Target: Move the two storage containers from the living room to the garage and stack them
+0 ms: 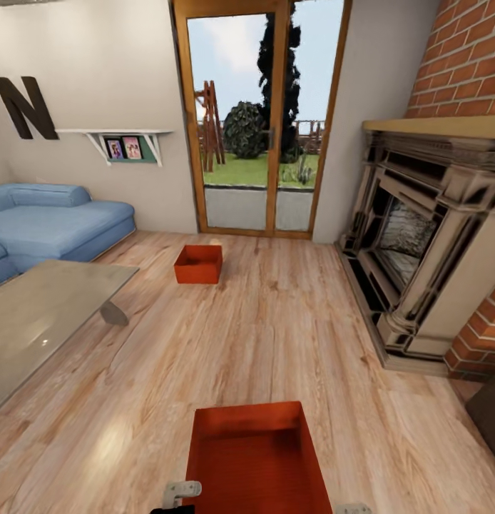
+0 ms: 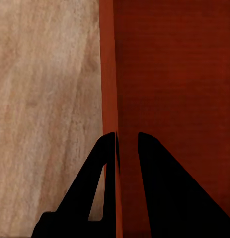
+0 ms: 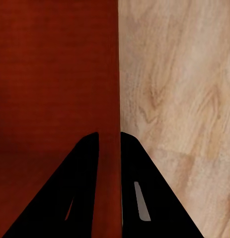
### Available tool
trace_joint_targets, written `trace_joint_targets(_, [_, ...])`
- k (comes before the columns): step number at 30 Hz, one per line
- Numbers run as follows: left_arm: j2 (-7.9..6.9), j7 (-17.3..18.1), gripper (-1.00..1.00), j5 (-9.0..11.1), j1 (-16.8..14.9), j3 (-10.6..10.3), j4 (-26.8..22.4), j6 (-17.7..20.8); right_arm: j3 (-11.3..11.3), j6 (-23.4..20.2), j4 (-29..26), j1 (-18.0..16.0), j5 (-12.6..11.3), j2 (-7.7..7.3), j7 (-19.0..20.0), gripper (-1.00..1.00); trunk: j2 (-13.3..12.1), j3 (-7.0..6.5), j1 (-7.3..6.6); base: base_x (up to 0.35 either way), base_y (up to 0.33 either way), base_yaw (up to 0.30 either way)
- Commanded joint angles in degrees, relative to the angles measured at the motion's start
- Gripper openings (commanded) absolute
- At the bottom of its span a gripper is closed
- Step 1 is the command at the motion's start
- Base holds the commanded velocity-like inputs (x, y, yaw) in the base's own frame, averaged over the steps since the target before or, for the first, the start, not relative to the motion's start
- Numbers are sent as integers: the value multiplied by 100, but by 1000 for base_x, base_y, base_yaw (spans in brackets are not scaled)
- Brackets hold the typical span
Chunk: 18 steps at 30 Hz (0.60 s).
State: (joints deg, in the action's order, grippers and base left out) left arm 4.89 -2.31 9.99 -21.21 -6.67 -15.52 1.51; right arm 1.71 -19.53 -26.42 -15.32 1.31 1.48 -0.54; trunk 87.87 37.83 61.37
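Two orange-red storage containers on the light wood plank floor (image 1: 290, 321): far container (image 1: 198, 264) near the glass doors (image 1: 258, 114), near container (image 1: 256, 457) (open top up) at the lower edge. Left tool (image 2: 126, 144) clamped on one side wall, right tool (image 3: 109, 141) on the opposite wall. Bare planks between sofa (image 1: 48, 225), glass table (image 1: 41, 314) and fireplace (image 1: 426, 243).

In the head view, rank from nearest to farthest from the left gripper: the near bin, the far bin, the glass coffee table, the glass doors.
1. Near bin, its wall between the left gripper's fingers.
2. Coffee table, to the left.
3. Far bin, ahead on the wood floor.
4. Glass doors, at the back wall.
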Motion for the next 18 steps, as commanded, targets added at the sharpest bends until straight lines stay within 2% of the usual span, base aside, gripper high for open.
trace_joint_targets(1, [-76, -103, -100, -24, -6, -54, -19, -257, 93, -33, 5, 6, -86, -6, 2, -100, 2, 9, -1, 0, -1, 257])
trace_joint_targets(12, [-76, -103, -100, -24, -6, -54, -20, -257, 93, -33, 5, 6, -84, -8, 2, -100, 2, 51, -1, 0, -5, 257])
trace_joint_targets(18, [-76, -103, -100, -24, -6, -55, -20, -257, 93, -33, 5, 7, -86, -7, 2, -100, 2, 74, -1, 0, -172, 257])
